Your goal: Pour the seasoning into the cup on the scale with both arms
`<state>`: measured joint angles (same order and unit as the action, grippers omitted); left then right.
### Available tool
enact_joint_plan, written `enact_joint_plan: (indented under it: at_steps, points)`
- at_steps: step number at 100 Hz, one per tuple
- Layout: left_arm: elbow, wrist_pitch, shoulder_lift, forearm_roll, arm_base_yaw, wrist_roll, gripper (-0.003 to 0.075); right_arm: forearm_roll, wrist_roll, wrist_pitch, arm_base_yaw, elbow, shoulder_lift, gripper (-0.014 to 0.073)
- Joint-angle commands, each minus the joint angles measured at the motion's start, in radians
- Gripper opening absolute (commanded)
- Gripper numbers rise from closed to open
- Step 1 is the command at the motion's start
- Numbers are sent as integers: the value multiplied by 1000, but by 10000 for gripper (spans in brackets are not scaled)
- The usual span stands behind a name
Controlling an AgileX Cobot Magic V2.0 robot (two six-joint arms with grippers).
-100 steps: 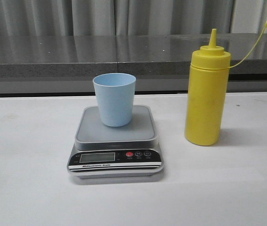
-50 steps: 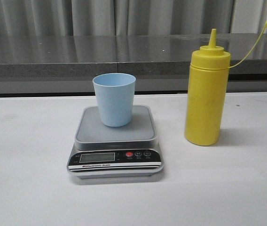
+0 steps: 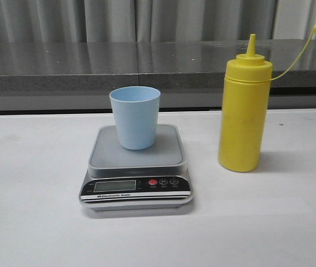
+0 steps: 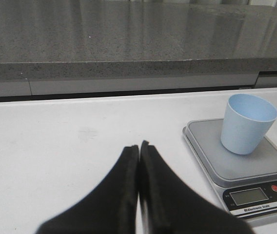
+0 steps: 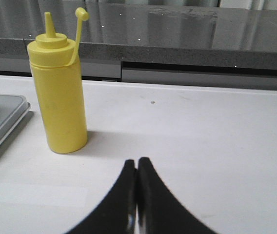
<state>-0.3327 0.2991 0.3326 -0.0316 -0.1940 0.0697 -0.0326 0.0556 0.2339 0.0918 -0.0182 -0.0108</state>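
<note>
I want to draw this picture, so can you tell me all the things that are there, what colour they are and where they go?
cup: one, pale blue, standing upright on the scale's platform.
scale: one, silver-grey with a black front panel, a red button and two dark ones, on the table near the middle.
seasoning bottle: one, yellow, upright on the table to the right of the scale, its little cap hanging off on a thin strand.
table: one, white.
counter: one, grey, behind the table.
curtain: grey, at the back.
left gripper: one, black, fingers together, holding nothing.
right gripper: one, black, fingers together, holding nothing.
</note>
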Motion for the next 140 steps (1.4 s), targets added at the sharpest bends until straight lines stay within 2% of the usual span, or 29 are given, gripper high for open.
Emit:
enact_joint_plan:
  at_steps: [1, 17, 140]
  points:
    - [-26, -78, 8, -4, 2, 7, -20, 3, 2, -77, -17, -14, -19, -67]
    - [-26, -78, 8, -4, 2, 7, -20, 3, 2, -125, -17, 26, -19, -67]
    - [-26, -78, 8, -4, 2, 7, -20, 1, 2, -127, -17, 24, -19, -67]
